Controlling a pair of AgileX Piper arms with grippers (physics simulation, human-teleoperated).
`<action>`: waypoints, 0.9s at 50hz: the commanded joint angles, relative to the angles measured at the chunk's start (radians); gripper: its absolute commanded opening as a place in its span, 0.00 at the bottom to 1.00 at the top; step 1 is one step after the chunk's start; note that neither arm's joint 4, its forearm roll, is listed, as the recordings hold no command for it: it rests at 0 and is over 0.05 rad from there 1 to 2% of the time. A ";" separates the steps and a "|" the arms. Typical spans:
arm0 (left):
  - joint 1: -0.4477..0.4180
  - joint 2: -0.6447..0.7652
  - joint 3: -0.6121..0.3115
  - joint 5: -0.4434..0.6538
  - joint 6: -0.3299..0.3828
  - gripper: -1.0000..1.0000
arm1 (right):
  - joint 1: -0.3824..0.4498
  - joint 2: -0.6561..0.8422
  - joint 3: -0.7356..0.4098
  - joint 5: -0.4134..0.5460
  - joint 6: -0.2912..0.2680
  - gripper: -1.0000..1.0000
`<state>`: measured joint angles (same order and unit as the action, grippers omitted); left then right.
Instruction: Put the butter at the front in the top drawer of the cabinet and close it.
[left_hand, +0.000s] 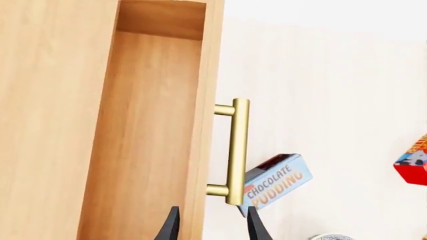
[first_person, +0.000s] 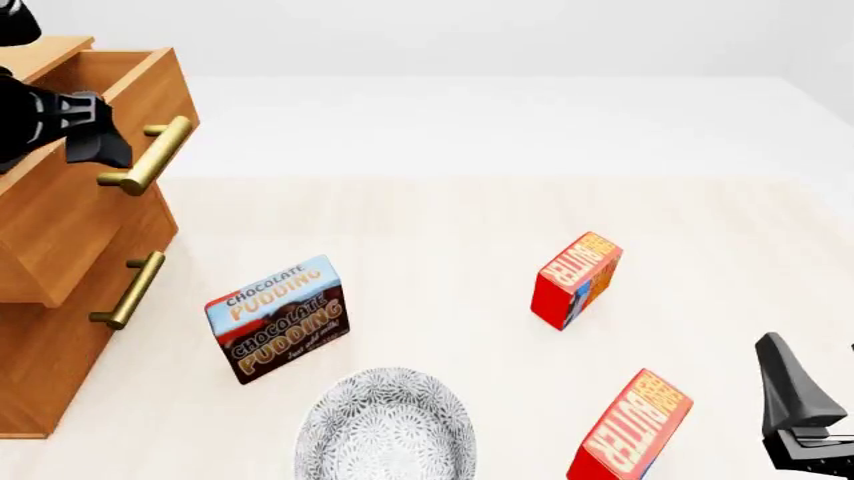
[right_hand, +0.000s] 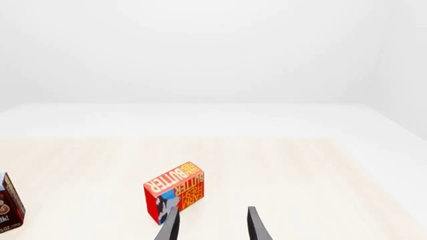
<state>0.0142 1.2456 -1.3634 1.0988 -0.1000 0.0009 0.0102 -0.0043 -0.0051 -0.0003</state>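
Left gripper (left_hand: 212, 225) hovering at the top drawer (left_hand: 143, 140) handle, fingers apart, holding nothing — drawer standing open on the cabinet (first_person: 54, 330). Right gripper (right_hand: 212, 225) also spread, empty. Front butter (first_person: 630, 428) sitting on the table (first_person: 441, 220) near it.

Cabinet (first_person: 54, 330): honey-brown wood, brass bar handles. 2 butter cartons (first_person: 631, 430) (first_person: 577, 280): red, orange faces, white lettering. Pudding box (first_person: 278, 318): brown and blue, yellow-white lettering. Bowl (first_person: 384, 428): grey-white speckled pattern. Table (first_person: 441, 230): pale cream. Grippers (first_person: 801, 420): black.
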 joint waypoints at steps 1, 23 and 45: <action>-0.020 -0.007 0.022 -0.007 -0.015 1.00 | 0.001 0.003 0.002 -0.006 -0.002 1.00; -0.083 0.006 0.023 -0.014 -0.031 1.00 | 0.001 0.002 0.001 -0.004 0.000 1.00; -0.164 0.026 0.040 -0.046 -0.066 1.00 | 0.001 0.006 0.001 -0.007 0.000 1.00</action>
<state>-0.1080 1.2619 -1.3316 1.0645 -0.1508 0.0019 0.0190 -0.0046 -0.0138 -0.0004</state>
